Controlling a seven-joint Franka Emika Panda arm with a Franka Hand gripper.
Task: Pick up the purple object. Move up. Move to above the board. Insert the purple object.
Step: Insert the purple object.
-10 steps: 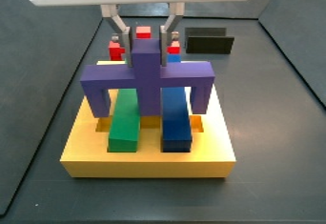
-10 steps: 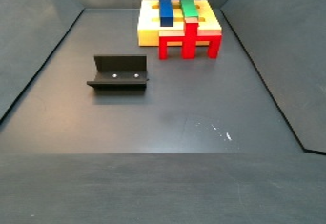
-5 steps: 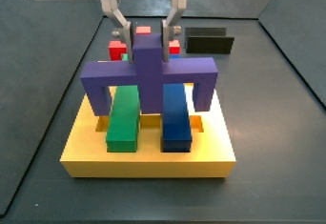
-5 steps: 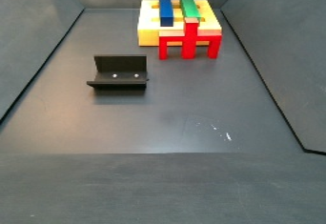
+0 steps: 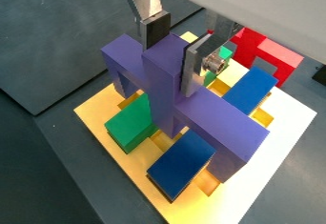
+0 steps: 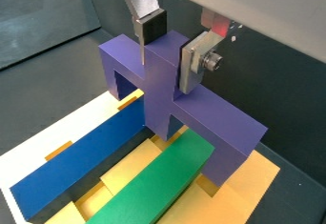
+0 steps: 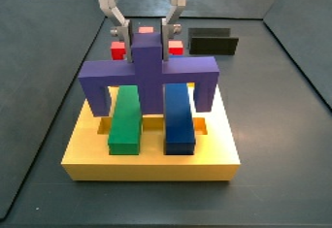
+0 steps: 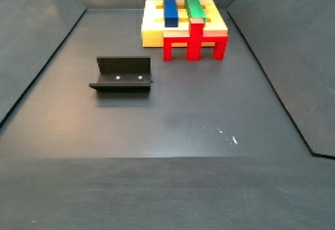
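The matte purple block with a wide crossbar, two legs and a central stem (image 7: 149, 77) hangs upright above the thick yellow slotted board (image 7: 151, 158), its legs straddling the long green bar (image 7: 126, 121) and long blue bar (image 7: 180, 120). The end effector (image 5: 177, 49) sits at the top of the stem, and in both wrist views its flat silver fingers (image 6: 197, 63) flank the stem with no gap at either pad, so it looks held.

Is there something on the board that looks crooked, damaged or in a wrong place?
Nothing stands out. The purple object hangs square over the board, straddling the green bar and blue bar, which lie parallel. The gripper sits at its stem, fingers on either side. No damage shows.
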